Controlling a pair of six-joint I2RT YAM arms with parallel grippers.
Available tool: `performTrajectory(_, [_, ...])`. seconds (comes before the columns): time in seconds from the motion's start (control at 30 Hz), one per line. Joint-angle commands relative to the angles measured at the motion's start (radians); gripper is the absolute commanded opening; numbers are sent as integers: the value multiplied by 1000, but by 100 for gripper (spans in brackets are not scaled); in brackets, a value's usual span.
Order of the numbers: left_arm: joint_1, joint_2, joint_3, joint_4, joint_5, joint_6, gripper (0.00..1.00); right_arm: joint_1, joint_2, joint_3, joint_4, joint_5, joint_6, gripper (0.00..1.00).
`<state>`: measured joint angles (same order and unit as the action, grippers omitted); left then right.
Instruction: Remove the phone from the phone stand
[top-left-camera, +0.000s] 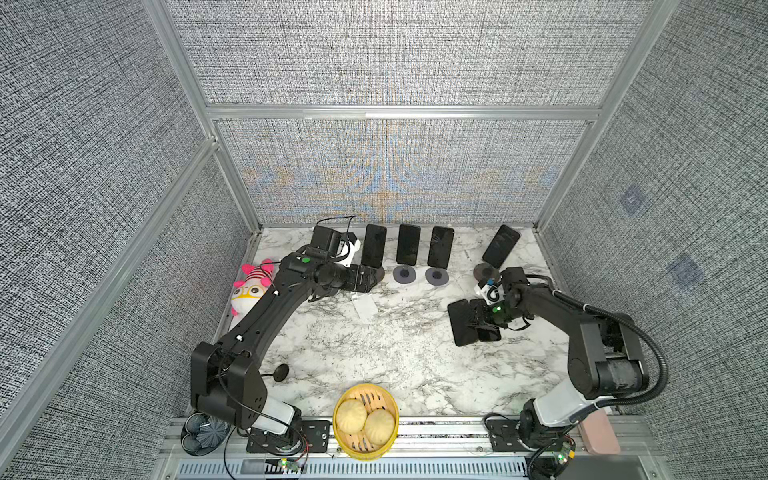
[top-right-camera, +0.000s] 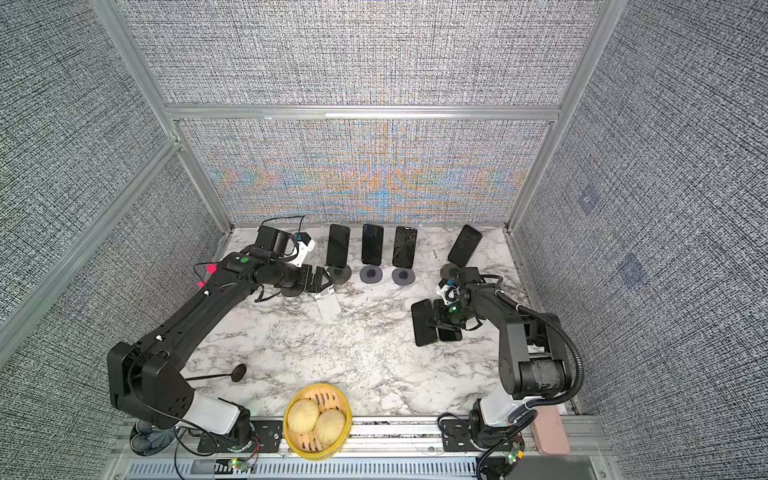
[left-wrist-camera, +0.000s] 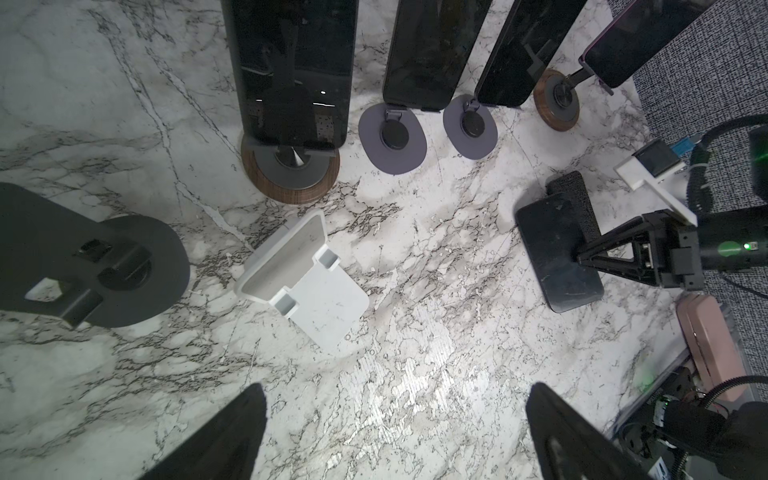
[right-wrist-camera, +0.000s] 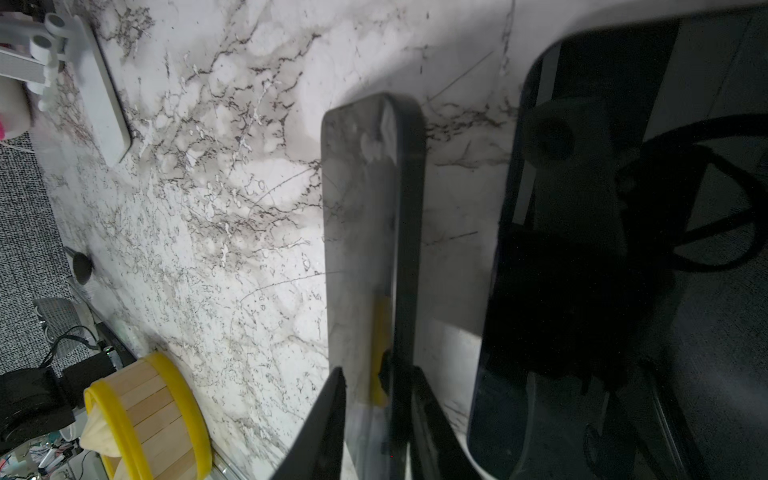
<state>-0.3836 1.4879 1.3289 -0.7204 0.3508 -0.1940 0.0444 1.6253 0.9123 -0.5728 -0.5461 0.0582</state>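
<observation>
A black phone (right-wrist-camera: 361, 208) leans on its long edge on the marble table (top-left-camera: 395, 353) between the fingers of my right gripper (right-wrist-camera: 378, 370). The jaws stand slightly apart, and a sliver of table shows beside one finger. In a top view this phone (top-left-camera: 459, 328) is at the right, beside a second phone (right-wrist-camera: 623, 249) lying flat. Several phones, such as one (top-left-camera: 374, 245), stand on phone stands along the back. A white stand (left-wrist-camera: 303, 270) and a black stand (left-wrist-camera: 104, 266) are empty. My left gripper (left-wrist-camera: 397, 388) hangs wide open over bare table near the white stand.
A yellow bamboo steamer (top-left-camera: 365, 422) with two buns sits at the front edge. A pink plush toy (top-left-camera: 249, 286) lies at the left wall, and a black spoon (top-left-camera: 279, 372) lies by the left arm's base. A pink block (top-left-camera: 600, 432) lies at the front right.
</observation>
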Motion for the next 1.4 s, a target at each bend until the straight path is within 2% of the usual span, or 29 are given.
performTrajectory(0.0, [0, -8, 1, -6, 4, 11, 99, -3, 15, 15, -12, 13, 4, 27])
performTrajectory(0.27, [0, -4, 3, -6, 4, 10, 99, -4, 29, 31, -34, 46, 10, 27])
performTrajectory(0.4, [0, -4, 1, -5, 5, 11, 99, 16, -43, 27, -32, 90, 39, 27])
performTrajectory(0.53, [0, -3, 1, -5, -1, 9, 99, 164, -122, 24, -32, 275, 154, 27])
performTrajectory(0.63, [1, -8, 1, -2, -8, 7, 99, 294, -125, 36, -57, 436, 268, 27])
performTrajectory(0.8, [2, -11, -1, 2, -10, 5, 99, 458, -67, 90, -70, 576, 396, 27])
performTrajectory(0.97, [2, -17, -1, 1, -19, 6, 99, 520, 55, 183, -63, 601, 427, 25])
performTrajectory(1.17, [2, -22, -2, -1, -29, 9, 99, 524, 154, 221, -35, 600, 439, 21])
performTrajectory(1.37, [2, -23, 0, -2, -33, 12, 99, 520, 190, 242, -59, 634, 424, 20])
